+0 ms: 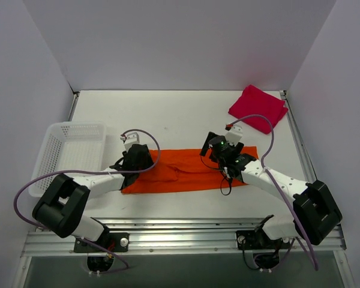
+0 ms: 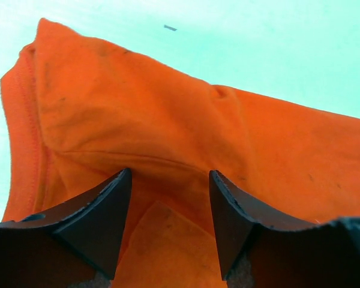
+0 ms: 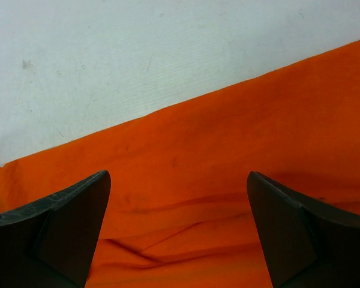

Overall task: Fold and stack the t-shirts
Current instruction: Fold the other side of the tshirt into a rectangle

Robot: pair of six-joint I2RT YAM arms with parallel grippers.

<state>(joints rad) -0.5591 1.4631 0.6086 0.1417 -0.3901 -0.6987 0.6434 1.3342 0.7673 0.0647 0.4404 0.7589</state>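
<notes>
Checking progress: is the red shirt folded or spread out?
Folded: the red shirt lies as a compact squarish bundle at the far right corner of the table, no sleeves sticking out.

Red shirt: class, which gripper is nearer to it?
Right. The right gripper is over the orange shirt's right half, near-left of the red shirt. The left gripper is at the orange shirt's left end, farther away.

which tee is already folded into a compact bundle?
The red t-shirt, far right: it's a small, squarish folded bundle. The orange t-shirt lies centre-front, stretched out as a long flat strip.
</notes>
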